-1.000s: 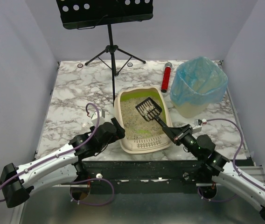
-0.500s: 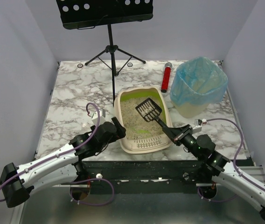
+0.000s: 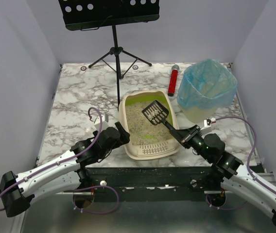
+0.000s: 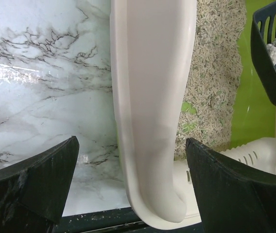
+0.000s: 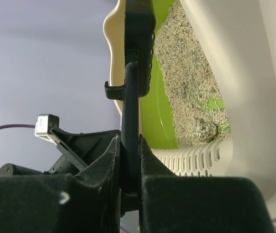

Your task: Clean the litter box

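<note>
We lift the scoop (image 3: 158,115) slightly higher over the litter box (image 3: 150,151), right gripper (image 3: 184,137) clamped on its handle, clumps (image 3: 152,112) ready to dump; left gripper (image 3: 123,132) gapes astride its rim.

Robotics laboratory test cell. Plain pale grey walls (image 3: 16,73) enclose a white-and-grey marble-patterned tabletop (image 3: 75,102) on three sides. A black-and-white jointed left arm (image 3: 45,174) and right arm (image 3: 254,182) are bolted to a dark metal frame (image 3: 143,174) at the near edge. A black perforated music stand on a tripod (image 3: 109,12) and a shallow beige plastic litter box (image 3: 147,151) stand on the tabletop.
</note>
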Robot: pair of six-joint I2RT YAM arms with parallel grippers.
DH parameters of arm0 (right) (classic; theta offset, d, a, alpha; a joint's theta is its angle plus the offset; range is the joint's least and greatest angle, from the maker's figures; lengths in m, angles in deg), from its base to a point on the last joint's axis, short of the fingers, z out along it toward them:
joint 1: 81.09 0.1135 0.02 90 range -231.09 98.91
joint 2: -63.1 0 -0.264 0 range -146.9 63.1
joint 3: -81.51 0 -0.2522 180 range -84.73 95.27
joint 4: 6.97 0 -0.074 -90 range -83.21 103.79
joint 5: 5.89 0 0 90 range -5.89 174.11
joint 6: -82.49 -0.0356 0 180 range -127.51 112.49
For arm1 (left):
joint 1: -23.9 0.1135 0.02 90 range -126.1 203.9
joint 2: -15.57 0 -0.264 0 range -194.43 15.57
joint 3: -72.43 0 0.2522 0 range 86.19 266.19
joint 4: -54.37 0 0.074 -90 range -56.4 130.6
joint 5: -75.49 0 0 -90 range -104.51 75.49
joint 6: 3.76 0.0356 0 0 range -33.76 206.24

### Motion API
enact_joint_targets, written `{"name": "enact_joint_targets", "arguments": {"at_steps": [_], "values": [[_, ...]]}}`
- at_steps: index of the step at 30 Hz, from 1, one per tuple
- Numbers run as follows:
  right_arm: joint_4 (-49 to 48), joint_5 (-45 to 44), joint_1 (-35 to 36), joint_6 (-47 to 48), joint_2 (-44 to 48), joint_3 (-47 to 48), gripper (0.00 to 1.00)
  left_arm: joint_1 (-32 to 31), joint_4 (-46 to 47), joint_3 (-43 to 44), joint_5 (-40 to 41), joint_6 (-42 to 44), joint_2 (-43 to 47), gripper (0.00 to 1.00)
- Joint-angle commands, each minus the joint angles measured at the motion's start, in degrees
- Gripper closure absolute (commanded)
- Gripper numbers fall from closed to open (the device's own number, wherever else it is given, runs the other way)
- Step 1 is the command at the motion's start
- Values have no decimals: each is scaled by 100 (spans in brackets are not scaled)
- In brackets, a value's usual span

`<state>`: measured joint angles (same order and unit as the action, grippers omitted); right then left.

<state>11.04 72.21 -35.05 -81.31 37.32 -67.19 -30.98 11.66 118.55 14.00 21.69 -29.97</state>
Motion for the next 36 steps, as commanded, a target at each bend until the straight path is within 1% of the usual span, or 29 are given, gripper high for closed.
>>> {"name": "enact_joint_targets", "arguments": {"at_steps": [1, 3, 6, 13, 17, 21, 27, 30, 31, 34, 36], "values": [[-345, 204, 10, 198, -5, -128, 99, 3, -32, 7, 234, 75, 159, 1], [-346, 459, 19, 260, -390, 47, 99, 3, -40, 42, 207, 118, 133, 1], [-285, 426, 1, 279, -708, 162, 99, 12, -111, 113, 207, 127, 107, 1], [-293, 267, -7, 120, -1051, 478, 99, 3, 38, 77, 357, 223, 45, 1], [-223, 346, -112, 111, -1262, 1030, 99, 12, 170, 69, 365, 356, -60, 1], [-127, 565, -350, 15, -1351, 1409, 99, 20, 398, -28, 331, 391, -201, 1], [119, 601, -675, 76, -1237, 1858, 99, 29, 776, -142, 102, 531, -455, 1], [435, 479, -851, 155, -1193, 2209, 99, 29, 1118, -195, -161, 671, -605, 1], [515, 443, -869, 155, -1140, 2306, 99, 29, 1450, -247, -257, 864, -649, 1], [594, 461, -921, 156, -1035, 2350, 99, 38, 2180, -283, -697, 1224, -903, 1], [638, 487, -921, 147, -1008, 2333, 99, 29, 2411, -213, -995, 1340, -1166, 1]]}}
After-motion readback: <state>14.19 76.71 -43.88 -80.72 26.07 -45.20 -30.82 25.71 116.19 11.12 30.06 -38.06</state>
